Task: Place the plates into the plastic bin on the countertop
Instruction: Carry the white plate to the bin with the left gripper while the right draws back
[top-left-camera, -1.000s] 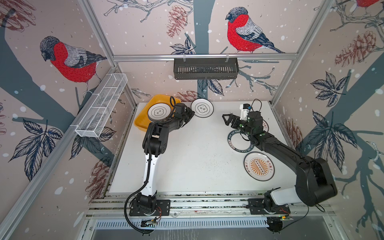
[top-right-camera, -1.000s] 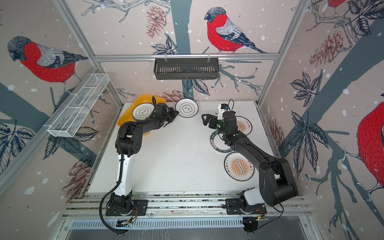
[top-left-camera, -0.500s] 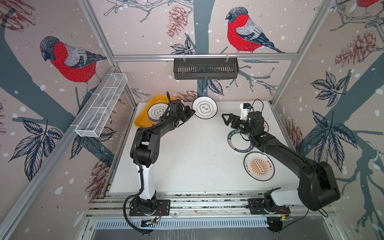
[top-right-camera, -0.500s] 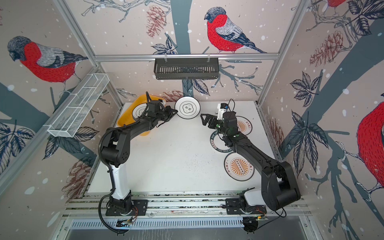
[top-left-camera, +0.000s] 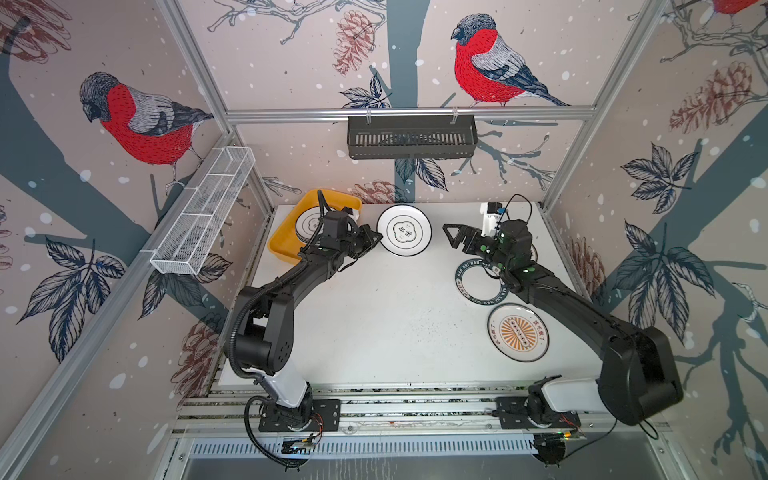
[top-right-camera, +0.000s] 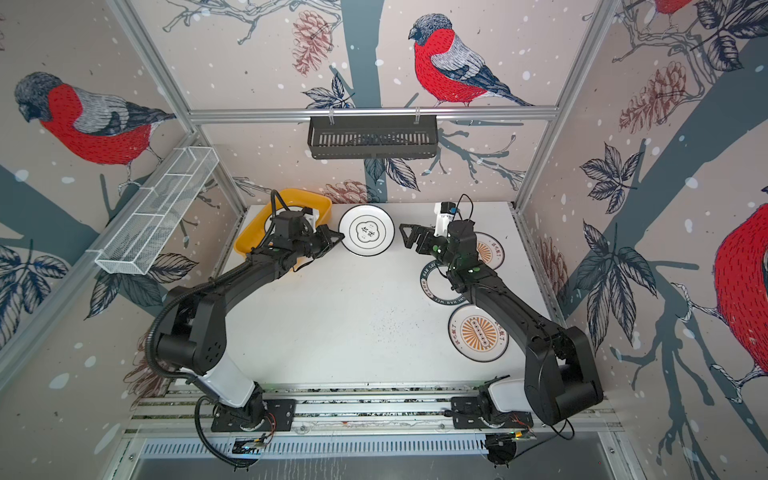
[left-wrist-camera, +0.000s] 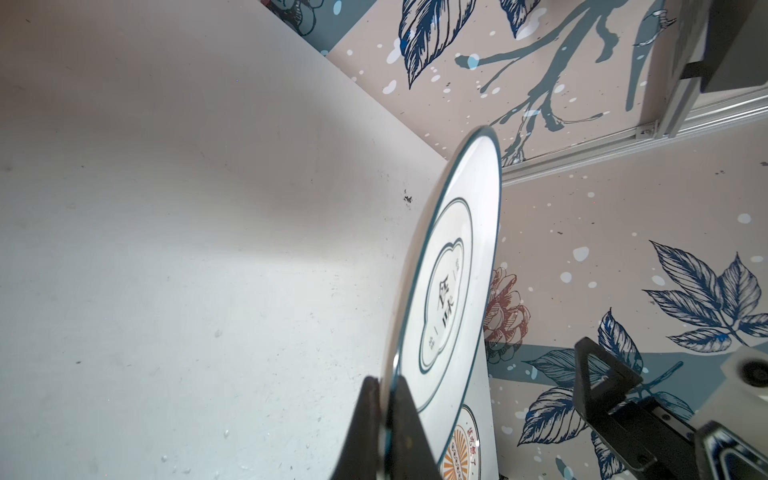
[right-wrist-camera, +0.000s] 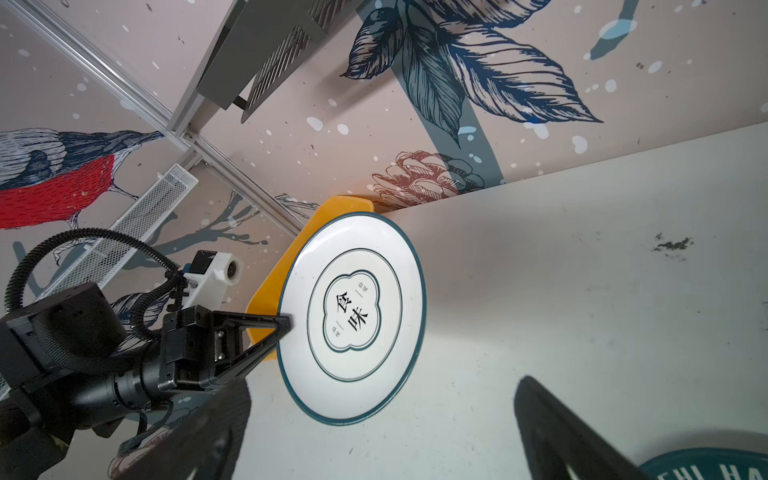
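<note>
My left gripper is shut on the rim of a white plate with a black flower emblem. The plate hangs tilted above the countertop, just right of the yellow plastic bin. Another plate lies in the bin, partly hidden by the left wrist. My right gripper stands open and empty, right of the held plate. A green-rimmed plate and a sunburst plate lie under the right arm, with a second sunburst plate behind them.
A black slatted basket hangs on the back wall. A white wire-mesh basket is fixed to the left wall. Aluminium rails run along the front edge at the arm bases.
The left arm's elbow has swung out to the left, and the held plate has risen off the countertop, looking larger from above. The right arm has hardly moved.
</note>
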